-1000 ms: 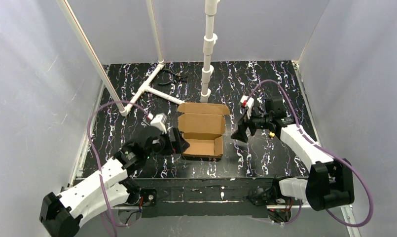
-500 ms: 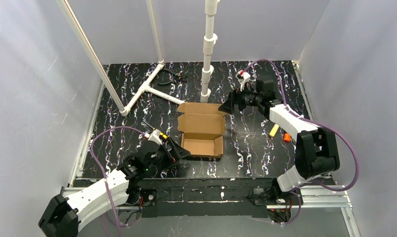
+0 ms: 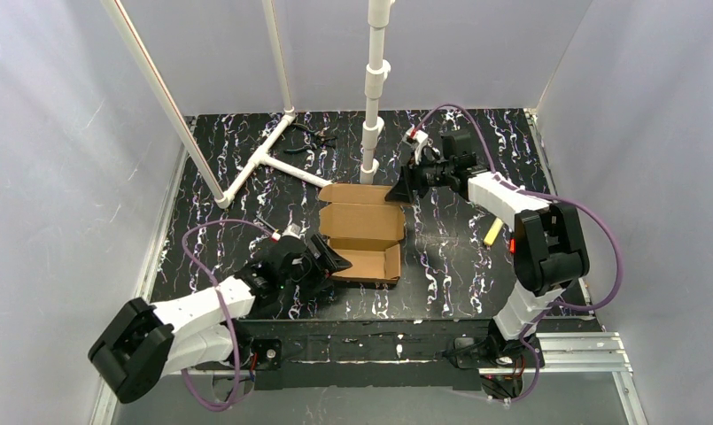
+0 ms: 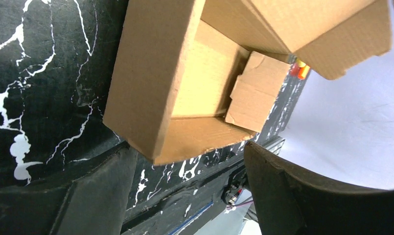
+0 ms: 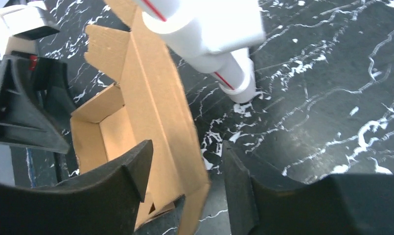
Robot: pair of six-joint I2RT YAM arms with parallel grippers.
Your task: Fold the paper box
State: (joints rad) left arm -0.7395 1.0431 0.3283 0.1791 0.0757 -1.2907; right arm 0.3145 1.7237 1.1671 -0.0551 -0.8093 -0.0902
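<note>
The paper box [image 3: 363, 232] is judged about half done on the surface [image 3: 463, 257]. Its tray walls are raised, but the lid is not yet shut (side flaps untucked). One tray corner is straddled by the left end effector [image 3: 337, 263], released. The lid's edge is bracketed by the right end effector [image 3: 397, 188], spread and not clenched. Closing and tucking are yet to be done.

A black table [image 3: 459, 266] veined with white is shown. Near its middle a plain brown corrugated cardboard box [image 3: 363, 232] is set, lid open. Just behind it a white plastic pipe post [image 3: 368, 164] is stood upright. A white T-shaped pipe piece [image 3: 264, 164] is laid at the back left. A short yellow piece [image 3: 492, 232] is placed on the right.
</note>
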